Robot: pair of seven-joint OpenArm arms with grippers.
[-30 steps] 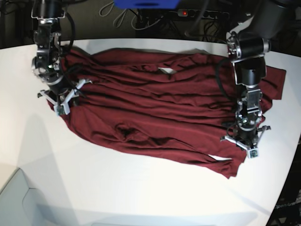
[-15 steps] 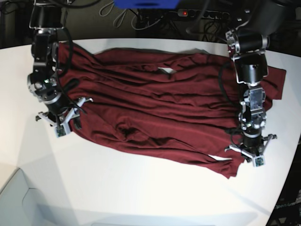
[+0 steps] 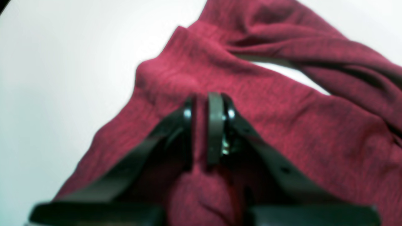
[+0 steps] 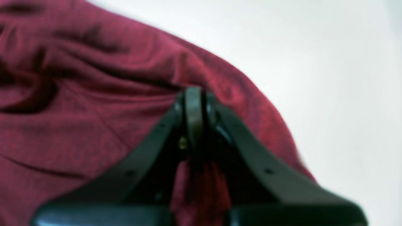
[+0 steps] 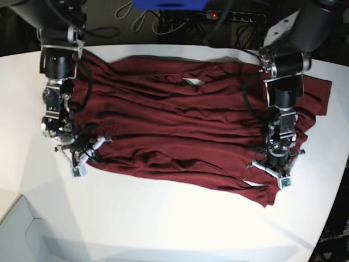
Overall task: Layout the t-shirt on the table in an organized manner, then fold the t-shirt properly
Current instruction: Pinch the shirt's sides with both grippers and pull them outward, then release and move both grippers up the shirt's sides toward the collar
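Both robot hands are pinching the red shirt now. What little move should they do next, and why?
Probably lift a little and pull apart. The left gripper and right gripper are each shut on the t-shirt, which lies wrinkled on the table; gentle stretching should smooth it.

I'm looking at a robotics lab: two black arms mounted at a white desk (image 5: 163,224), with a power strip (image 5: 234,16) and loose cables (image 5: 139,19) behind it.
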